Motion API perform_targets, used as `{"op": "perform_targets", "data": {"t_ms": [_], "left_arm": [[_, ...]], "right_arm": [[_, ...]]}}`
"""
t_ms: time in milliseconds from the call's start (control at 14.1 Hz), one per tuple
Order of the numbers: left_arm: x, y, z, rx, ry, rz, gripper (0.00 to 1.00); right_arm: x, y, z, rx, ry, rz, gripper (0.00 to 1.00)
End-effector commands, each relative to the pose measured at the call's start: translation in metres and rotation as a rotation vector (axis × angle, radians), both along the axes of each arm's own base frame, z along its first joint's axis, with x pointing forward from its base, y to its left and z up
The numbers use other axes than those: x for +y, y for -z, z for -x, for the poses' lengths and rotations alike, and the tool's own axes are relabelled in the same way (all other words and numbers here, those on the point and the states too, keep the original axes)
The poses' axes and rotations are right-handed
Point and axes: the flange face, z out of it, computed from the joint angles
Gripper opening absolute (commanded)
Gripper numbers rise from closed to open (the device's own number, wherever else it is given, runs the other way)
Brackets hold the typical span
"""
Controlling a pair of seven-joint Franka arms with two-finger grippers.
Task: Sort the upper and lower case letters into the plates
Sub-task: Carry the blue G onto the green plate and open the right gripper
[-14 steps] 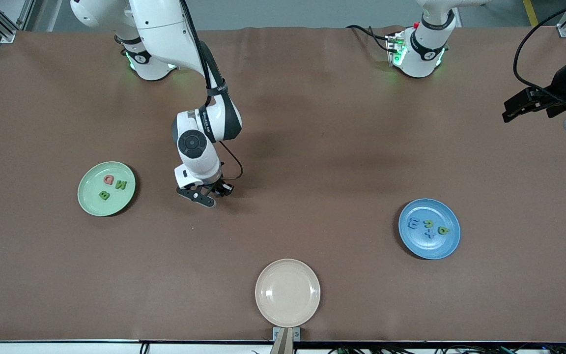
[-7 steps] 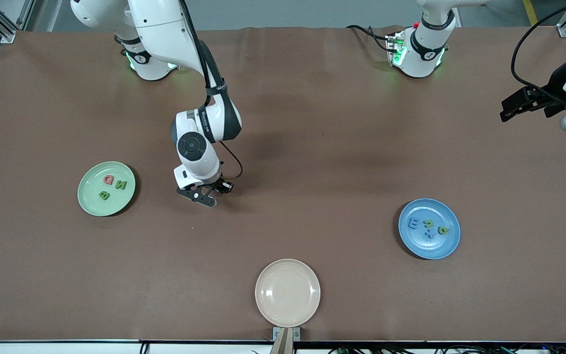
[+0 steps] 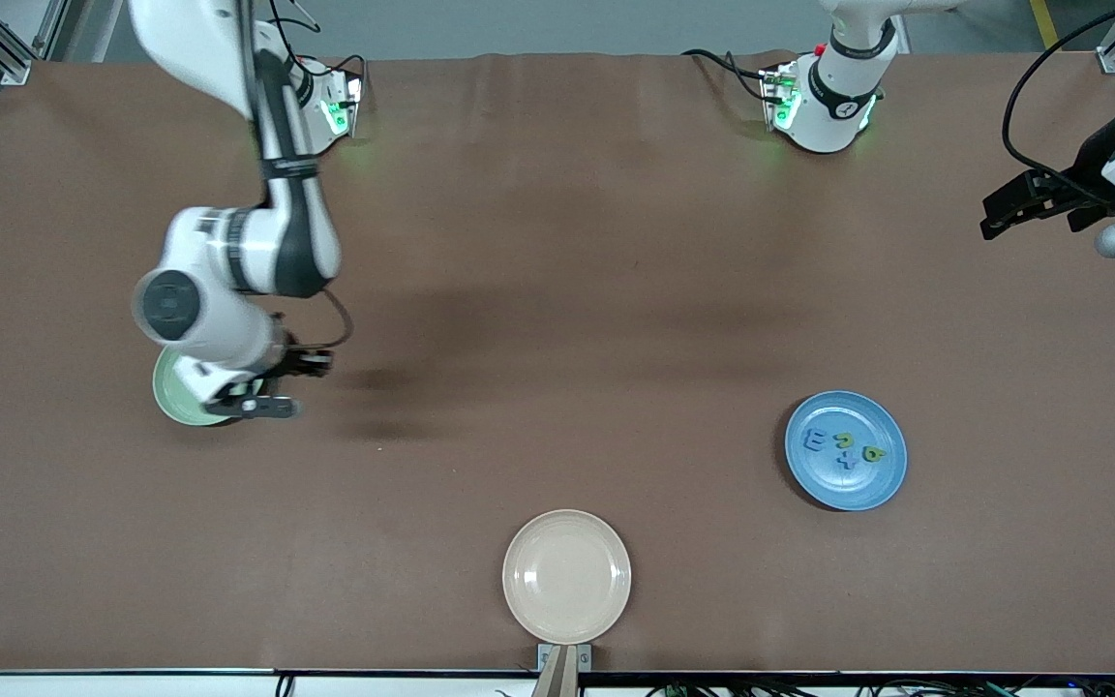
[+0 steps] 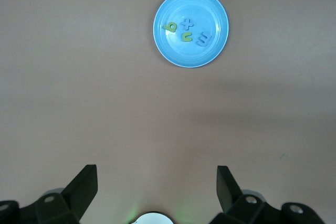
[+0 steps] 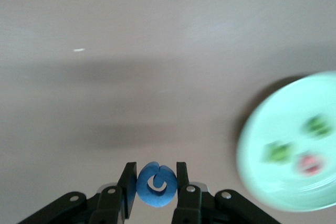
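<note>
Here a blue letter (image 5: pixel 156 184) sits pinched in the right claw (image 5: pixel 155 182).

My work surface is a wide brown table (image 3: pixel 616 290), matte, evenly lit, with soft shadows near its middle.

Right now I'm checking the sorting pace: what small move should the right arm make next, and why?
Probably carry on over the pale green plate and lower. The right gripper is shut on a blue letter at that plate's edge, where three letters already lie.
</note>
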Motion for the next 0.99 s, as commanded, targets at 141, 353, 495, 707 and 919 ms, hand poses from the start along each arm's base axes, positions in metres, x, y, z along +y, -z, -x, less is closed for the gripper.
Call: {"op": "perform_targets", "data": {"t_ms": [141, 353, 495, 707, 919], "left_arm": [[-0.002, -0.004, 0.008, -0.013, -0.004, 0.012, 1.00], [0.000, -0.004, 0.007, -0.015, -0.007, 0.012, 1.00], [-0.001, -0.005, 0.007, -0.018, -0.005, 0.011, 1.00], [-0.003, -0.003, 0.003, -0.027, 0.000, 0.013, 1.00], [-0.004, 0.003, 0.000, -0.018, 0.003, 0.014, 1.00]], "right_arm": [[-0.119, 0.019, 0.009, -0.030, -0.183, -0.015, 0.15], [-0.143, 0.042, 0.013, -0.029, -0.174, -0.015, 0.15], [-0.149, 0.063, 0.010, -0.045, -0.163, -0.029, 0.15], [-0.151, 0.091, 0.010, -0.054, -0.156, -0.050, 0.15], [-0.151, 0.109, 0.010, -0.045, -0.151, -0.051, 0.17]]}}
